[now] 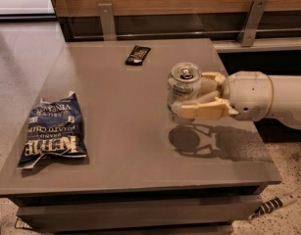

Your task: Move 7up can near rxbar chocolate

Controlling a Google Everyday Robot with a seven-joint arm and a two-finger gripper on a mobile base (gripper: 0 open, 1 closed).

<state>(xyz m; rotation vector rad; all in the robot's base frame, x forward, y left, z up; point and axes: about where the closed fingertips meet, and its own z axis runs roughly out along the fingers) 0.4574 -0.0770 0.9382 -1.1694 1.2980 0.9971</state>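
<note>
The 7up can (183,89), silver with a pull-tab top, is held upright above the right part of the grey table (120,146); its shadow lies on the surface below it. My gripper (185,100) reaches in from the right and is shut on the can, with tan fingers (201,110) on either side of it. The rxbar chocolate (138,55), a small flat black bar, lies at the far middle of the table, well beyond and left of the can.
A large blue crinkled chip bag (53,132) lies at the table's left front. A wooden wall with metal brackets (107,19) runs behind the table. A cable (275,204) lies on the floor at lower right.
</note>
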